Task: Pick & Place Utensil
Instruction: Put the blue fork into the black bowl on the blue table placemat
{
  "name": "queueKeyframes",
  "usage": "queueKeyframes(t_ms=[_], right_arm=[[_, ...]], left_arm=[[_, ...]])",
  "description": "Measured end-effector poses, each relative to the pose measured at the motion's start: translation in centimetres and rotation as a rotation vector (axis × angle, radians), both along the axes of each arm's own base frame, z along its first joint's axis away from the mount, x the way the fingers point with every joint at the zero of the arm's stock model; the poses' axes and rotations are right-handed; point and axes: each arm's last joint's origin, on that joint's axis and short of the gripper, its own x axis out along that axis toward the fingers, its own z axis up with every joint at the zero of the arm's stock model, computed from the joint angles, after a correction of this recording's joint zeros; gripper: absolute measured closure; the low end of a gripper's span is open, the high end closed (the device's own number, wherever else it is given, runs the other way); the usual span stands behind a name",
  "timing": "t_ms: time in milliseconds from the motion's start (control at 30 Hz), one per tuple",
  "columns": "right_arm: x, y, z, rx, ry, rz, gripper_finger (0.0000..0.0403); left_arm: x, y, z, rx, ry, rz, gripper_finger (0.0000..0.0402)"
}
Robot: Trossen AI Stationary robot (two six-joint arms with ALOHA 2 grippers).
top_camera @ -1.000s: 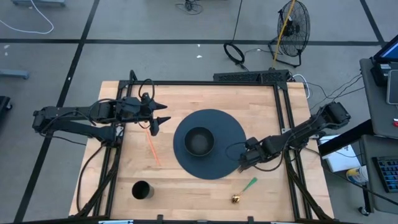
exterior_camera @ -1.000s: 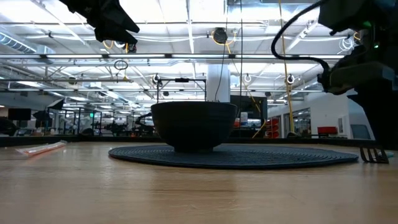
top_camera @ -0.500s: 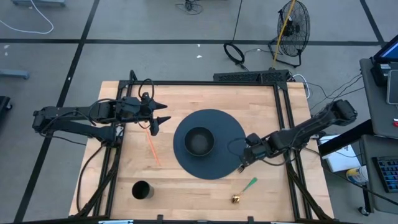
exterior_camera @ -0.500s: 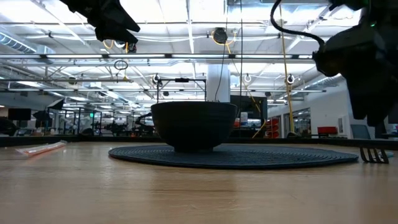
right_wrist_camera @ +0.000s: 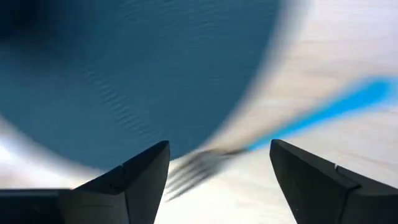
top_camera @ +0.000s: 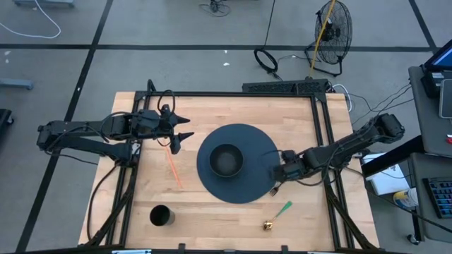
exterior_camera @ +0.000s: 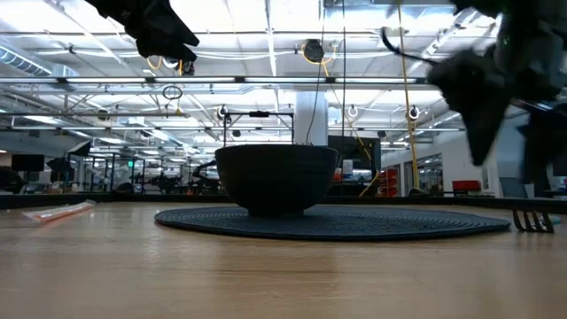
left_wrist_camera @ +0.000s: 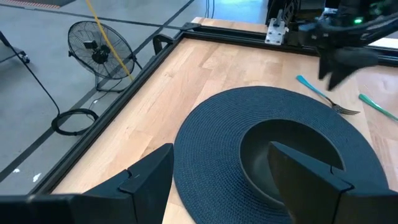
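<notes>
The right claw (top_camera: 277, 171) hangs above the rim of the round dark placemat (top_camera: 212, 185), its fingers spread apart and holding nothing. The fork (right_wrist_camera: 205, 163) lies free just below and ahead of that claw: its tines rest just beside the mat's edge and its blue handle runs out across the bare wooden tabletop (top_camera: 212, 222). From table height the tines (exterior_camera: 534, 220) sit flat at the mat's rim, directly under the claw. The dark bowl (top_camera: 227, 159) stands at the mat's middle, on the far side of the right claw from its arm. A green-handled utensil (top_camera: 283, 209) lies on the wood near the claw, apart from the mat. The left claw (top_camera: 179, 135) waits open beyond the mat's opposite side, empty, above an orange straw (top_camera: 173, 168).
</notes>
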Motion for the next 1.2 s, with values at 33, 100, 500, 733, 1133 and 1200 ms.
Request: queueKeyframes(t_ms=[33, 100, 500, 733, 1133, 1200], right_arm=[[-0.4, -0.1, -0.1, -0.005, 0.047, -0.048, 0.0126], [-1.0, -0.1, -0.2, -0.014, 0.102, -0.103, 0.0124], [-1.5, 0.0, -4.0, 0.086, -0.029, -0.218, 0.0124], [-2.0, -0.2, -4.7, 0.118, -0.008, -0.242, 0.0124], [-3.1, 0.4, -5.0, 0.146, 0.113, -0.258, 0.0124], [-3.3, 0.6, -5.0, 0.143, 0.126, -0.268, 0.0124]], left_arm=[[0.0, 0.0, 0.0, -0.001, 0.0, 0.0, 0.0135], [0.0, 0.0, 0.0, -0.001, 0.0, 0.001, 0.0135], [0.0, 0.0, -0.1, -0.003, 0.006, 0.001, 0.0135], [0.0, 0.0, -0.1, -0.003, 0.007, 0.001, 0.0135], [0.0, 0.0, -0.5, -0.006, 0.015, 0.002, 0.0135], [0.0, 0.0, -0.8, -0.007, 0.022, 0.002, 0.0135]])
